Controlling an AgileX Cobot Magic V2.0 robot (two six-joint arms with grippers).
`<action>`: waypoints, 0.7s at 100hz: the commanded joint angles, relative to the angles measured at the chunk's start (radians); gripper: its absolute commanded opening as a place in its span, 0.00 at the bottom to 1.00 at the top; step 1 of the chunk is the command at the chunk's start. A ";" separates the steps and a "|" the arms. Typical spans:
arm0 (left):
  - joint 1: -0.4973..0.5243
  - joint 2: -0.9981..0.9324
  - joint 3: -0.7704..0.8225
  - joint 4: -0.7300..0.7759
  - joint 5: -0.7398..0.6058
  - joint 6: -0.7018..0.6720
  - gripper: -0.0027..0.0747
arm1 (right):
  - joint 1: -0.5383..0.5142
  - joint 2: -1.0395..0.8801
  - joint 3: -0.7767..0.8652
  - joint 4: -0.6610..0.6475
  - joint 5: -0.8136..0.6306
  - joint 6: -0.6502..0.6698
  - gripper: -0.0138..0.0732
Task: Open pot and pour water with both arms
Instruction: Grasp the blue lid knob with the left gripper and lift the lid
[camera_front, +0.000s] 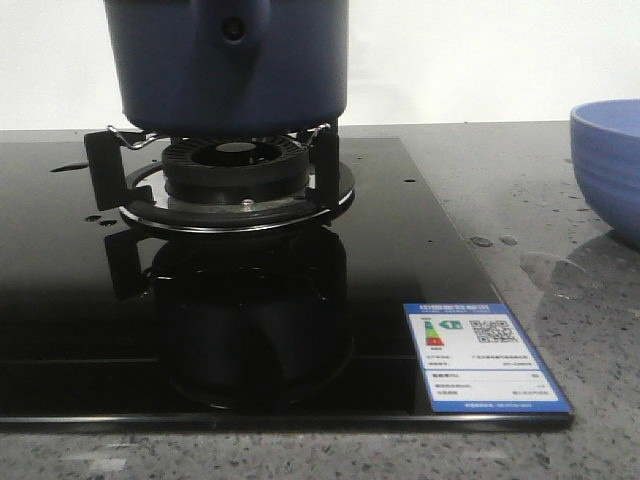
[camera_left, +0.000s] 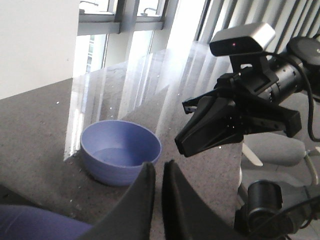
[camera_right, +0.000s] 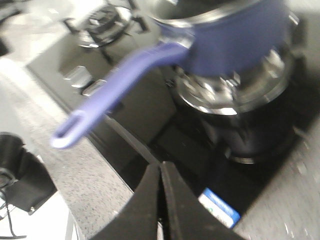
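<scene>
Left tool (camera_left: 157, 192): we see its two dark fingers pressed nearly together w/ only a thin gap, pinching nothing. Ahead of it on the grey speckled table (camera_left: 35, 130) sits the light periwinkle round bowl (camera_left: 121, 150), w/ what looks like a little liquid pooled at the bottom. The other arm's black tool hangs beyond that bowl, off to one side.

The large dark navy-blue straight-sided pot (camera_front: 228, 65) rests on the black burner ring (camera_front: 236, 180) of the glossy black glass cooktop (camera_front: 60, 330); a few small shiny drops of water (camera_front: 494, 240) lie on the table beside the glass.

Right tool (camera_right: 160, 200): fingers closed together, empty, poised above and short of the long lighter-blue handle (camera_right: 112, 90), which juts from the pot toward it.

We judge the pot stiff, smooth and heavy if filled, so sloshing is likely; best hold is the handle, mid-length, squeezed firmly. Whether a lid is on, we can't tell.

Room: wire supports under the pot could snag a sideways drag, so lift first. Open table lies between cooktop edge and bowl.
</scene>
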 joint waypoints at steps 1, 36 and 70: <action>0.045 0.047 -0.036 -0.186 0.076 0.134 0.06 | -0.007 0.006 -0.034 0.084 -0.043 -0.047 0.09; 0.276 0.188 -0.108 -0.150 0.154 0.257 0.63 | -0.007 0.006 -0.036 0.084 -0.091 -0.052 0.50; 0.319 0.361 -0.269 -0.148 0.177 0.366 0.63 | -0.003 0.001 -0.040 0.086 -0.112 -0.058 0.87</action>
